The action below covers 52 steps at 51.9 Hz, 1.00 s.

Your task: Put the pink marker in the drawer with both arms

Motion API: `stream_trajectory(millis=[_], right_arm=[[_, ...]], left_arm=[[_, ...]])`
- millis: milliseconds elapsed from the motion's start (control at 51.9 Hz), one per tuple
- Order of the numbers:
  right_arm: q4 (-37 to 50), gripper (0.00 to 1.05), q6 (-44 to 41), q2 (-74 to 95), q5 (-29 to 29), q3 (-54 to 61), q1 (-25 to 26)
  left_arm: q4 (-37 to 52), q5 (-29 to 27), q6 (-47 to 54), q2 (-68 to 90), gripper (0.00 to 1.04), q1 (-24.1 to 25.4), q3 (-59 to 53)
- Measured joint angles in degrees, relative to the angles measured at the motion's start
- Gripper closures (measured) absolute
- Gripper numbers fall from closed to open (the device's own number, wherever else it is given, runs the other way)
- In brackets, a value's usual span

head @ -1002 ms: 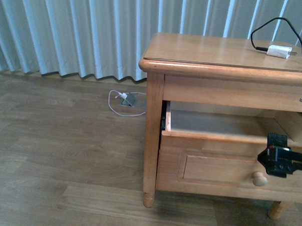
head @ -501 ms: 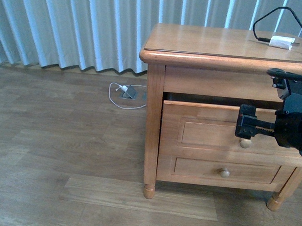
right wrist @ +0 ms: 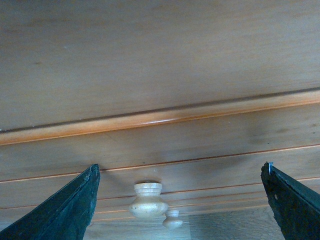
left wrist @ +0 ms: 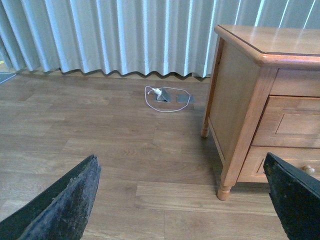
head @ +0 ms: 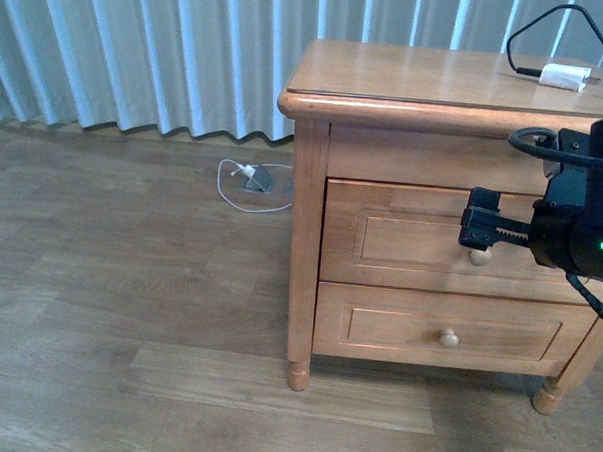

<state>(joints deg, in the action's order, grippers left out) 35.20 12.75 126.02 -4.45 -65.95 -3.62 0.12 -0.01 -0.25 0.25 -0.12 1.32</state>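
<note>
Wooden nightstand [head: 407, 91], drawer [head: 401, 240] closed, right gripper [right wrist: 180, 200] level before knob [right wrist: 148, 199], fingers [right wrist: 65, 210] spread

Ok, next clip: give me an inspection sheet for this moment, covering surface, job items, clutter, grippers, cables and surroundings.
Surface: nightstand top, bare apart from the charger.
Job's things: upper drawer shut; pink marker nothing seen.
Clutter: white charger plug at the top's far right corner.
Grippers: right gripper open, in front of the upper drawer's knob, not gripping it; left gripper open, holding nothing, over the floor away from the nightstand.
Cables: black cable looping from the charger; white cable coiled at a floor socket.
Surroundings: wood-look floor, pale pleated curtain, lower drawer shut.
</note>
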Motion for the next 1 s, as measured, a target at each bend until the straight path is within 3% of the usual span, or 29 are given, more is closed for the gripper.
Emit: stream_trajectory(millis=[366,713,848,1002], right_arm=[[-2.47,0.08,0.39,-4.24,2.43,3.41,0.33],[-8.79,0.08,0.02,-28.41,9.07,19.1,1.73],[-15.45,0.08,-0.5,-41.99,12.61,24.52,3.06],[-31.32,0.08,-0.24,-68.94,19.82,30.75,6.51]], left_arm=[[0.0,0.02,0.0,0.0,0.06,0.0,0.0],[0.0,0.0,0.0,0.0,0.06,0.0,0.0],[0.0,0.02,0.0,0.0,0.06,0.0,0.0],[0.0,0.02,0.0,0.0,0.06,0.0,0.0]])
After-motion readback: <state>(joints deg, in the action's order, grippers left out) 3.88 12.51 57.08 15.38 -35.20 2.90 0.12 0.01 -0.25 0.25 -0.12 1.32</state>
